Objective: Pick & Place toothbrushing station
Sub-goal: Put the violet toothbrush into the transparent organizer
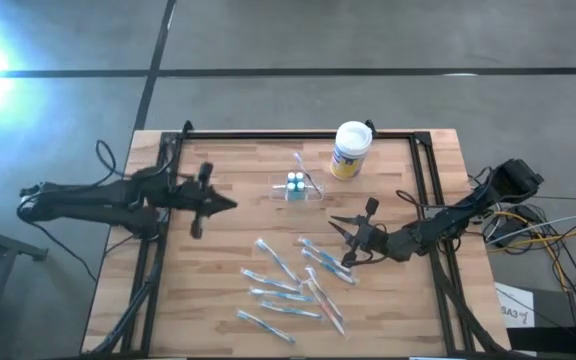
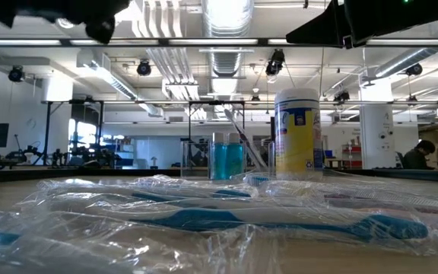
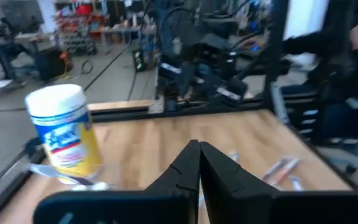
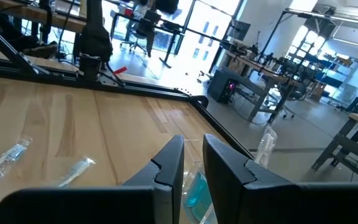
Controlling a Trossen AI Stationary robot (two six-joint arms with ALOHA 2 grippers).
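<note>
The toothbrushing station (image 1: 297,186), a small clear plastic holder with four blue-capped items standing in it, sits on the wooden table (image 1: 218,300) toward the far edge, just beside the yellow-labelled canister (image 1: 350,150) with the white lid. Both stand upright and neither claw touches them.

The left gripper (image 1: 230,204) hovers over the table to the holder's left, its fingers (image 3: 191,163) pressed together with no gap and nothing between them. Its tip points straight along the table toward the holder, so the holder lies ahead of it, across a stretch of bare wood.

The right gripper (image 1: 336,228) hangs on the holder's near right side, over the scatter of wrapped toothbrushes (image 1: 286,285). Its jaws stand narrowly apart; the clear holder with its blue-tinted items (image 4: 196,190) shows beyond the fingers.

In the overhead view the right claw looks nearer the holder, the left a little better lined up with it. The holder's long side runs left to right across the table, so a claw coming from the left meets its short end. By my judgement the left claw would need to open before it could take hold, and the canister close by on the right leaves little room for a wide approach from that side
</note>
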